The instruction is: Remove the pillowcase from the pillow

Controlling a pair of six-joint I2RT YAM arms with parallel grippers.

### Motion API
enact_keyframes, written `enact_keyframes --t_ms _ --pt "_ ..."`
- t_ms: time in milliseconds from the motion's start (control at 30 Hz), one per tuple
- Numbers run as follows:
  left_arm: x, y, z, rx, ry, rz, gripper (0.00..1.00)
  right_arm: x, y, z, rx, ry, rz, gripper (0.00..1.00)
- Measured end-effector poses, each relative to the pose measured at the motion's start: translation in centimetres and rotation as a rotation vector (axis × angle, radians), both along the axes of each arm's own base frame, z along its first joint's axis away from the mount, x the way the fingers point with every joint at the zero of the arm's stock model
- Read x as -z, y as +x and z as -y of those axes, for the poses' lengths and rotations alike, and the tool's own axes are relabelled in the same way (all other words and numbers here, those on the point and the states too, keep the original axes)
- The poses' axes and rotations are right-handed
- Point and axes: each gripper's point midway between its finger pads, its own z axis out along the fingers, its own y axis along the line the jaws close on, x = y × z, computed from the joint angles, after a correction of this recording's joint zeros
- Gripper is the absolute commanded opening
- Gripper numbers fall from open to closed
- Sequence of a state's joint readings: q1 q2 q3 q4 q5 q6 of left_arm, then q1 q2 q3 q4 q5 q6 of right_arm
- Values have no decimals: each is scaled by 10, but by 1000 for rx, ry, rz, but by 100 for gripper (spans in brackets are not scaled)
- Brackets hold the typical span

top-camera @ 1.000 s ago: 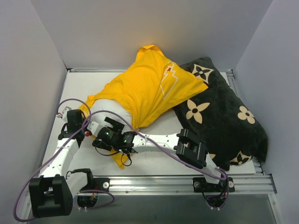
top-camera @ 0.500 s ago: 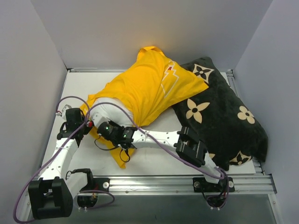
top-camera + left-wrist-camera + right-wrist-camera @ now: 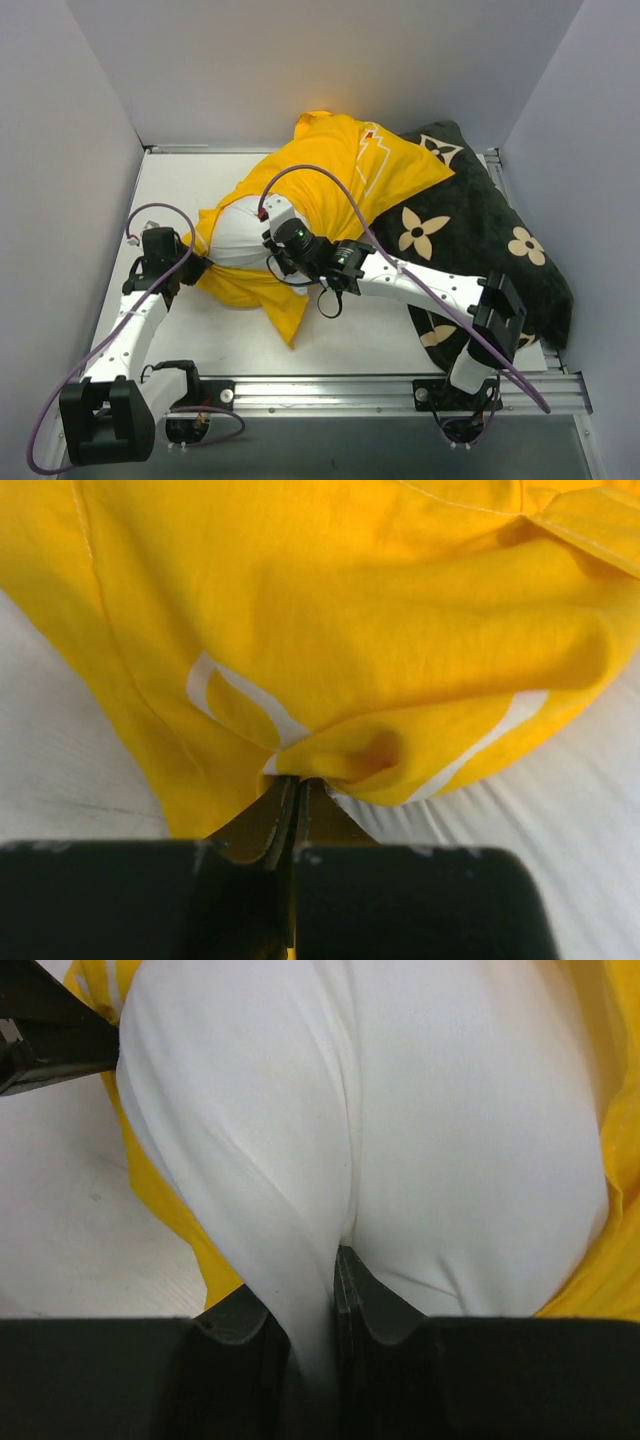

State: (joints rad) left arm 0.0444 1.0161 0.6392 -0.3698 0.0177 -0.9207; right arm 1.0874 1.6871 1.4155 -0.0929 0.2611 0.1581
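The yellow pillowcase still covers the far part of the white pillow, whose near-left end bulges out bare. My left gripper is shut on a bunched edge of the pillowcase at the pillow's left side; in the left wrist view the left gripper pinches a yellow fold with a white print line. My right gripper is shut on a fold of the bare pillow; in the right wrist view the right gripper has white fabric squeezed between its fingers, with yellow cloth on either side.
A black pillow with tan flowers lies along the right side, partly under the yellow case and the right arm. Grey walls close in on the left, back and right. A loose yellow flap trails toward the front rail.
My right gripper closed on the white pillow's bare end and carried it back and to the right. Pillow and case shifted right with it. My left gripper kept its hold.
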Motion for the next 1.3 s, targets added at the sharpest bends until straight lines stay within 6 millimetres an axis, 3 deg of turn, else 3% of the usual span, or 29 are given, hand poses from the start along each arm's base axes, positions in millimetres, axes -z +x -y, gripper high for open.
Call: enact_keyframes --t_ms 267,500,800,933,1100,1200,1233,1267,1300 --pt "18 -8 17 38 -91 -97 0 -1 -19 31 -3 80 -59 0" --pt "5 -3 24 65 -139 -89 0 -23 -30 61 13 161 -56 0" --pt "11 3 -7 -42 -109 -105 0 -80 -45 93 27 304 0 0" --pt "5 13 -13 -39 -93 -94 0 -79 -53 99 9 311 -14 0" --pt "7 31 -13 2 -95 -117 0 -78 -66 92 -54 326 -50 0" --pt "8 44 -12 36 -98 -128 21 -75 -79 79 -115 322 -75 0" --pt "6 48 -13 44 -95 -125 31 -74 -84 72 -140 320 -86 0" --pt "2 53 -15 48 -79 -115 52 -73 -87 63 -162 319 -95 0" --pt "-3 57 -21 41 -62 -100 60 -71 -89 55 -181 318 -106 0"
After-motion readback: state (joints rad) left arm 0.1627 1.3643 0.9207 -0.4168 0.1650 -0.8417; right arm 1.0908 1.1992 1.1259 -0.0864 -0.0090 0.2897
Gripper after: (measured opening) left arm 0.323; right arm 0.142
